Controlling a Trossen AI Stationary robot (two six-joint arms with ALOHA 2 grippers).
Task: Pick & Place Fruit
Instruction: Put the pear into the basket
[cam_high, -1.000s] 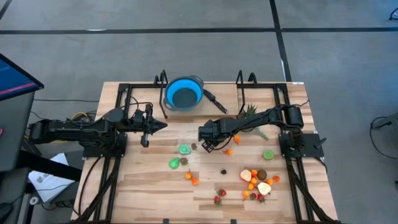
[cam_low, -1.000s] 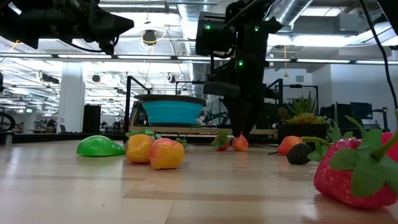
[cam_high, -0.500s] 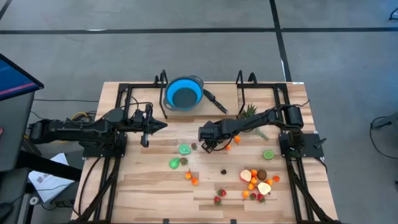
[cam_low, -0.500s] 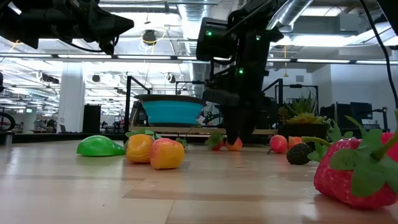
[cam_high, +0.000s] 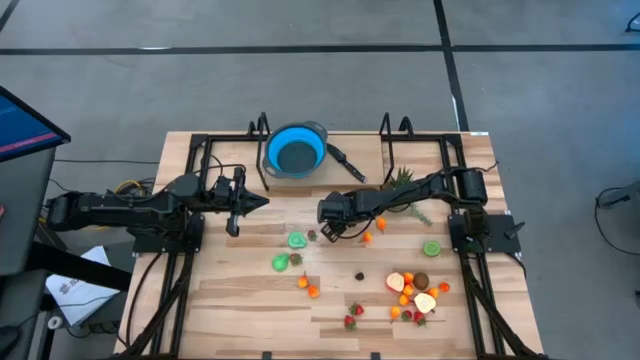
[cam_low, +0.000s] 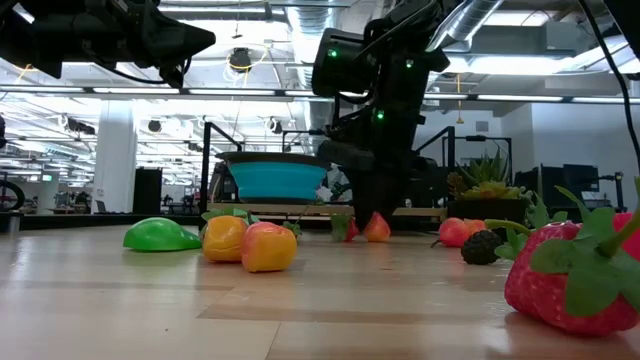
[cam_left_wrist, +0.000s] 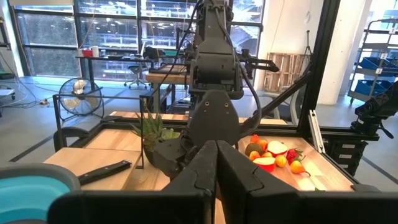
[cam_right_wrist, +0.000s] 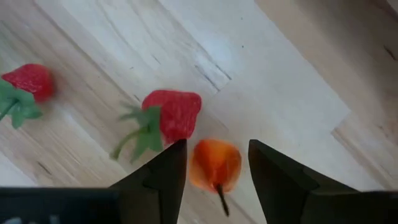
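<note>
Many tiny toy fruits lie on the wooden table (cam_high: 200, 300). My right gripper (cam_high: 330, 232) points steeply down near the table's middle and is open. Its fingertips (cam_right_wrist: 217, 144) stand on either side of a small orange piece (cam_right_wrist: 214, 165) that lies on the wood, with slim gaps. A red strawberry (cam_right_wrist: 173, 115) lies just outside one finger (cam_right_wrist: 166, 168). The low view shows both fruits, the orange piece (cam_low: 377, 228) and the strawberry (cam_low: 346, 228), at the fingertips. My left gripper (cam_high: 258, 203) hovers level over the table's left, shut and with nothing in it.
A blue bowl (cam_high: 296, 151) with a black handle (cam_high: 347, 163) stands at the far middle, and a spiky green plant (cam_high: 402, 182) is right of it. Green fruits (cam_high: 297, 240) lie left of my right gripper. A cluster of fruit (cam_high: 415, 295) lies near right. Black frames (cam_high: 195, 160) flank the table.
My right gripper has edged a little toward the table's left, staying low over the small fruits. The orange piece at its fingertips has shifted a little left with it.
</note>
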